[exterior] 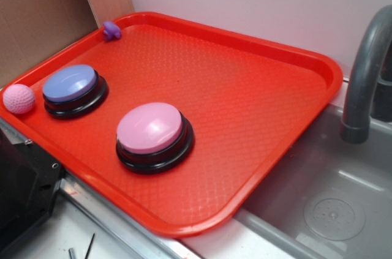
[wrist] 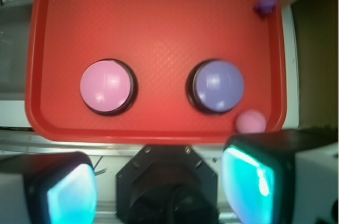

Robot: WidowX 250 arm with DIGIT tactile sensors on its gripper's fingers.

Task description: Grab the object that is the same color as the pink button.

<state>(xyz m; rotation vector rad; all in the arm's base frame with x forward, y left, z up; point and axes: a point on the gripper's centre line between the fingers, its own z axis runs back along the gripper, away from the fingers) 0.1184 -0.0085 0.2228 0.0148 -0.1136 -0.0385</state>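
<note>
so I've got the hand [wrist: 159, 187] parked high with its fingers spread and empty, looking down on the whole red tray [wrist: 159, 23], and the pink ball [wrist: 251, 122] sits against the rim beside the blue-purple button [wrist: 218, 85], well apart from the pink button [wrist: 105, 86].

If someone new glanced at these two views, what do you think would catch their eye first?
Probably the bright red tray filling most of the scene, with the glossy pink button near its middle and the blue-purple button beside it. Next, the small pink ball tucked at the tray's edge by the blue-purple button. In the wrist view, the open tool shows glowing teal pads at the bottom.
</note>
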